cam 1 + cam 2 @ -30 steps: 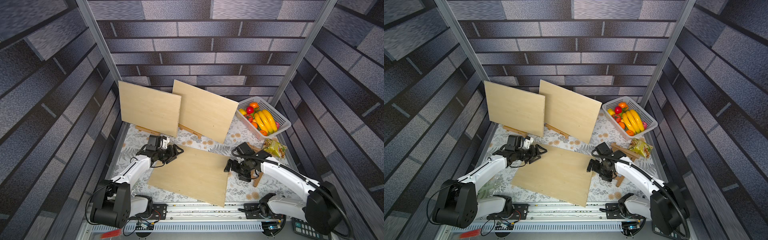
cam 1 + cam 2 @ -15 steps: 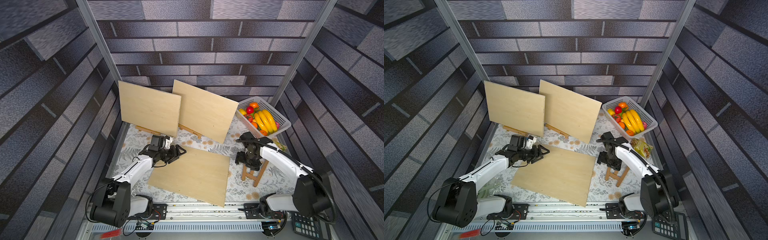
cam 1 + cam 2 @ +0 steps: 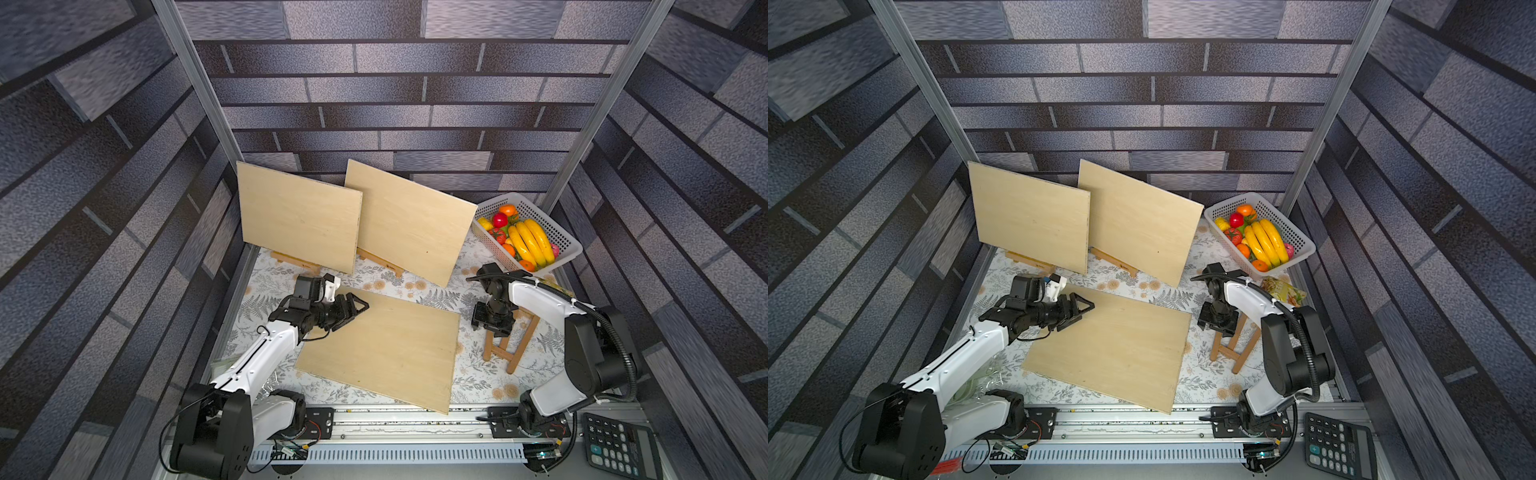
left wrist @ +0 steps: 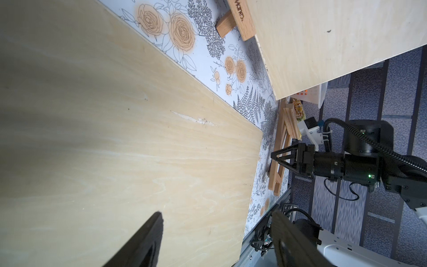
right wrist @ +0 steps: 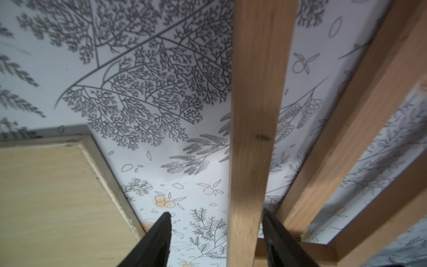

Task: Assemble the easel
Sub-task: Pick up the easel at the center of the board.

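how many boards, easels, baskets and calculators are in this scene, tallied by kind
pale plywood boards: 3
small wooden easels: 3
white plastic fruit basket: 1
black calculator: 1
total: 8

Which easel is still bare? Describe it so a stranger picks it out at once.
Find the white fruit basket in the far corner on the right arm's side. Just nearer, beside the flat board, is a wooden easel with the right gripper straddling one bar. Unlike the two easels at the back, it holds no board.
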Robot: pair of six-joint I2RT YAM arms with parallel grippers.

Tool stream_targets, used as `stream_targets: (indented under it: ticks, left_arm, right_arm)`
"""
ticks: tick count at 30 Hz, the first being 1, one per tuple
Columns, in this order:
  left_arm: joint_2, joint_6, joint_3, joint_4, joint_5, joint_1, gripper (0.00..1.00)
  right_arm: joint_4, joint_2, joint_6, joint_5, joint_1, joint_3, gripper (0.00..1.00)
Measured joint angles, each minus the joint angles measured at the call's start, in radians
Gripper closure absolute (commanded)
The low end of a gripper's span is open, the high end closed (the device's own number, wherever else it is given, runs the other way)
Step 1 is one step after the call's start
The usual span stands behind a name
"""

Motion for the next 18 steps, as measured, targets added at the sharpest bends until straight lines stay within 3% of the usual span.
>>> stream_targets:
  ticks: [4,9,14,18]
  left_arm:
    - [-0.018,0.000,0.000,-0.018,-0.004,0.000,0.24]
    - [-0.027,0.000,0.000,-0.025,-0.012,0.000,0.24]
    - [-0.036,0.000,0.000,-0.035,-0.023,0.000,0.24]
    - [-0.045,-0.001,0.000,-0.039,-0.025,0.000,0.24]
  right_arm:
    - [0.019,0.000,-0.006,-0.004,0.000,-0.037,0.37]
    - [0.038,0.004,-0.016,-0.030,0.000,-0.060,0.56]
    - [0.047,-0.007,-0.018,-0.034,0.000,-0.063,0.84]
    - [0.043,-0.052,-0.005,-0.053,0.000,-0.067,0.90]
